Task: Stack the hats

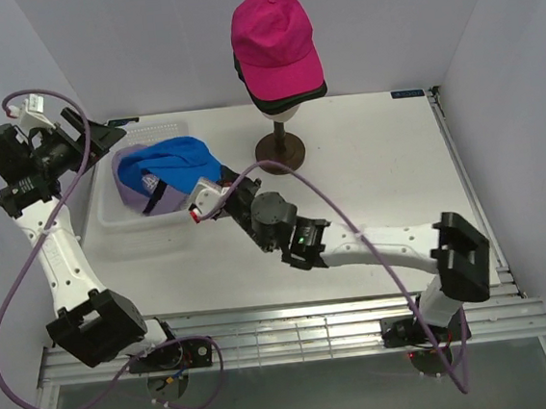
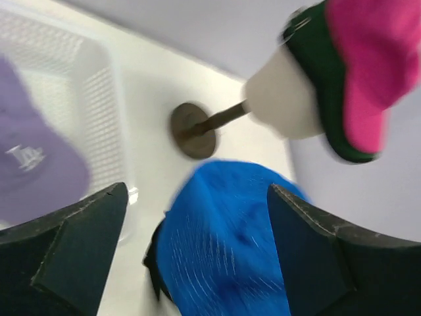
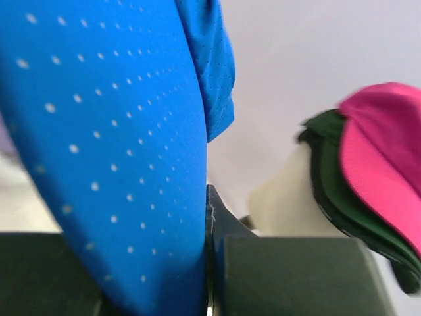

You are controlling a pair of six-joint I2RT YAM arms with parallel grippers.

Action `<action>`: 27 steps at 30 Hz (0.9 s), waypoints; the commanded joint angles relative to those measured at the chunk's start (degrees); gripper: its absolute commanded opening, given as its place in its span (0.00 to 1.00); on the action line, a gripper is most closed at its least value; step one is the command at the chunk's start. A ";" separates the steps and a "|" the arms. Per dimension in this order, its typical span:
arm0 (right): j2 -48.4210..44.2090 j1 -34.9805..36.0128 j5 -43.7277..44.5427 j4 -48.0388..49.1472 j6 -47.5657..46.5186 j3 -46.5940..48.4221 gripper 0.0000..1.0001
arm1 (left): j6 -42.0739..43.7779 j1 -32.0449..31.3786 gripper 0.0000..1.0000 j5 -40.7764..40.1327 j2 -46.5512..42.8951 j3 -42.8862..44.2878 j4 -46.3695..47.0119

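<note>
A magenta cap (image 1: 275,40) tops the cream mannequin head (image 1: 284,113), with dark green (image 2: 316,72) and black cap edges (image 1: 292,97) under it. My right gripper (image 1: 216,195) is shut on the bright blue cap (image 1: 167,161) and holds it up over the white basket's right side; the mesh fabric fills the right wrist view (image 3: 112,164) between the fingers (image 3: 263,270). The lavender cap (image 1: 137,193) with its white logo lies in the basket (image 2: 33,164). My left gripper (image 1: 92,135) is open and empty, hovering above the basket's far left with the blue cap (image 2: 230,243) below it.
The white plastic basket (image 1: 110,220) stands at the table's left. The mannequin's brown stand (image 1: 279,148) is at the back centre, close to the right of the held cap. White walls enclose the table on three sides.
</note>
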 commanded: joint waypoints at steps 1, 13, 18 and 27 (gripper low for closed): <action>-9.37 -4.00 -15.73 -46.71 37.83 6.82 0.08 | 23.62 0.12 0.98 -4.02 2.83 1.30 -11.39; -12.72 -17.46 -48.56 -80.73 66.39 7.73 0.08 | 46.51 -0.49 0.51 -0.08 2.50 6.94 -32.08; -15.71 -17.81 -50.15 -79.32 69.55 5.44 0.08 | 50.39 -16.20 0.82 -1.40 -2.75 -0.76 -34.02; -21.24 -20.80 -56.65 -75.10 73.42 0.26 0.08 | 50.45 -37.58 0.98 -15.37 -6.56 -10.82 -17.94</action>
